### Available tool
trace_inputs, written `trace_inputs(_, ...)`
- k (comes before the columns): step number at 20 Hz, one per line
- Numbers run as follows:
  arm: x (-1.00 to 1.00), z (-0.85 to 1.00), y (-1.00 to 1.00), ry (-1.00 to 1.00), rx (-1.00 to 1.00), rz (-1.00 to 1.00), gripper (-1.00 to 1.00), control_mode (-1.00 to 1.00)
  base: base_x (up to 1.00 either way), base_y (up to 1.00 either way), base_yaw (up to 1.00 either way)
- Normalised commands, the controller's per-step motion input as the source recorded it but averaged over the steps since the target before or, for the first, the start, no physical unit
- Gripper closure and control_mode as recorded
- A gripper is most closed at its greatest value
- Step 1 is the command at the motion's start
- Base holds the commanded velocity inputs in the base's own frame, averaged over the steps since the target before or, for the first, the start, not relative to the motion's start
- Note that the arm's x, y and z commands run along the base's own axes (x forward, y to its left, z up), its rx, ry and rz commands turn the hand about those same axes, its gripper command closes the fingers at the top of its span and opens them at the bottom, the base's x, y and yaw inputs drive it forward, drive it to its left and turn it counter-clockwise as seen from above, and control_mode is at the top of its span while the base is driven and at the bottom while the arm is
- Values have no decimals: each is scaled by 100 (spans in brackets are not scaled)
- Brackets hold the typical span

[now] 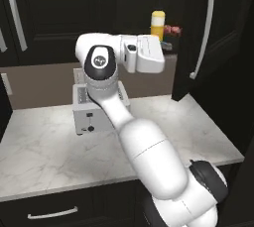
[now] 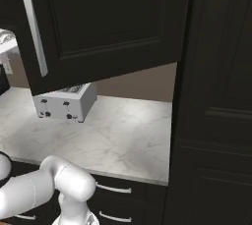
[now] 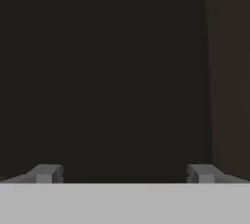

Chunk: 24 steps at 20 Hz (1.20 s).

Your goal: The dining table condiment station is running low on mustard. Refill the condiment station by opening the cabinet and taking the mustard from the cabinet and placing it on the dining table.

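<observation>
Up inside the cabinet (image 1: 149, 3), the mustard (image 1: 158, 25) is standing on a shelf, waiting for us. We are finding the cabinet door (image 1: 208, 37) only partly open, so that step does not look done yet. We are not holding the bottle yet. Our tool (image 3: 124, 174) is pointing into a dark space, and its two fingertips (image 3: 45, 173) are sitting wide apart with nothing between them. We are guessing that opening the door further, grabbing the mustard and carrying it to the dining table is what is left to do. Below, we are seeing a white marble tabletop (image 1: 44, 146) with a silver toaster (image 1: 92, 114) on it, a brown wall (image 1: 39, 82) behind, and black cabinets all around.
</observation>
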Motion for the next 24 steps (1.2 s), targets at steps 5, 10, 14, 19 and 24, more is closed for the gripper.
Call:
trace_inputs(5,-86,22,-100,-9,2,-23,-100,-100,0,0,0)
trace_inputs(10,-83,19,-100,-9,2,-19,-100,-100,0,0,0)
trace_inputs(14,-77,14,-100,-9,4,-17,-100,-100,0,0,0)
trace_inputs(19,-74,14,-100,-9,11,-14,-100,-100,0,0,0)
trace_inputs(24,-20,4,-72,-3,8,0,-100,-100,0,0,0)
